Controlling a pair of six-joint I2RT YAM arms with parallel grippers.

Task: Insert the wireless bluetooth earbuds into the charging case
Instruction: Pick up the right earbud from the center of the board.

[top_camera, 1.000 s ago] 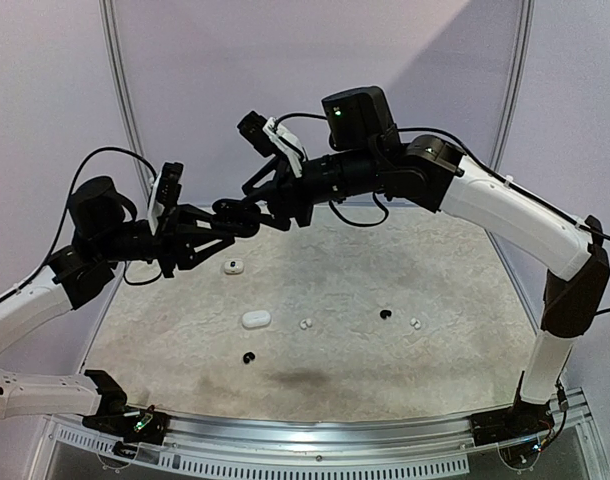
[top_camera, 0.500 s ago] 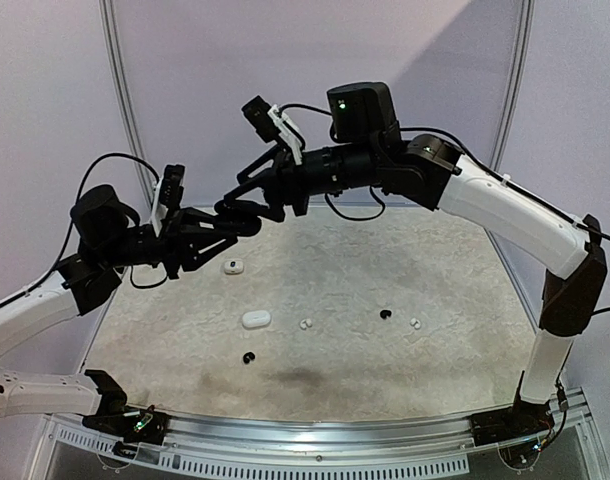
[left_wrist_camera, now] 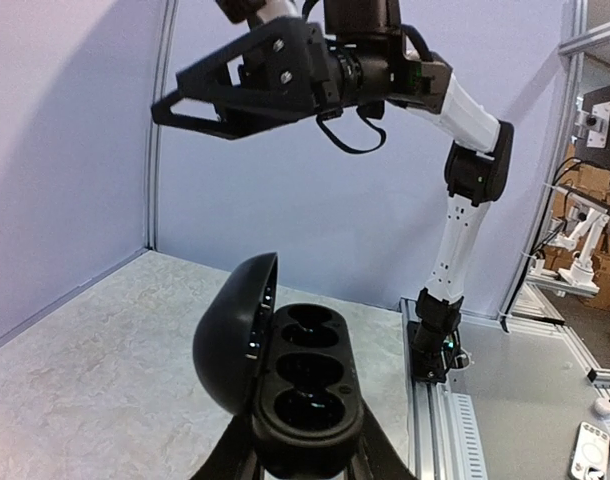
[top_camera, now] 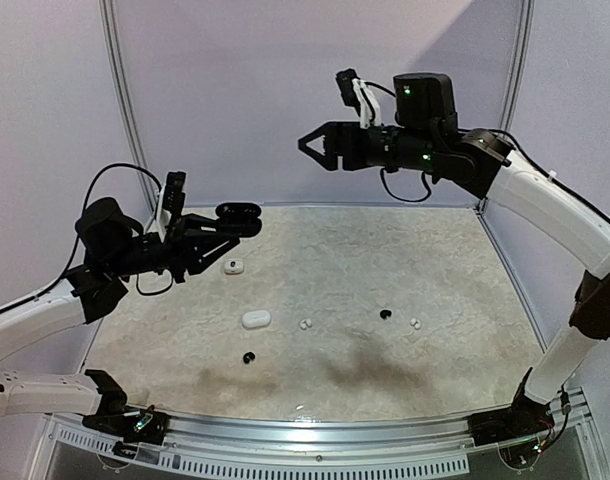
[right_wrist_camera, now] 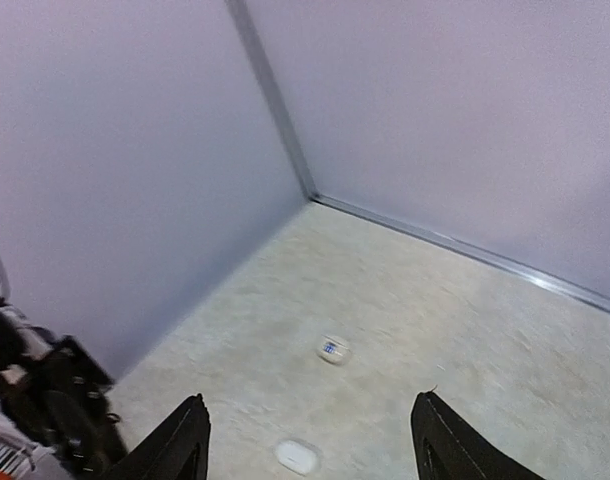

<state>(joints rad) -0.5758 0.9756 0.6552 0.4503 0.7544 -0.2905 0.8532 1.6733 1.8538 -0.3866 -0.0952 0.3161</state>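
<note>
Left gripper (left_wrist_camera: pixel 303 462) is clamped tight on the base of the black charging case (left_wrist_camera: pixel 305 395) and holds it aloft, with the lid (left_wrist_camera: pixel 233 335) hinged open. The wells look empty, but it's black on black, so I'm not certain.

Right gripper (right_wrist_camera: pixel 310 445) is spread wide with nothing between the fingers, high over the table (top_camera: pixel 455 260).

All buds lie loose, well below both tools:
- one black earbud (top_camera: pixel 249 357) lies beneath the left gripper
- second black earbud (top_camera: pixel 385 315) and white earbuds (top_camera: pixel 306 324) lie nearer the right

Step, as judged: case presented, no bud picked yet. The next move calls for the right gripper to descend, pinch one black bud finely, and carry it up to a well.
</note>
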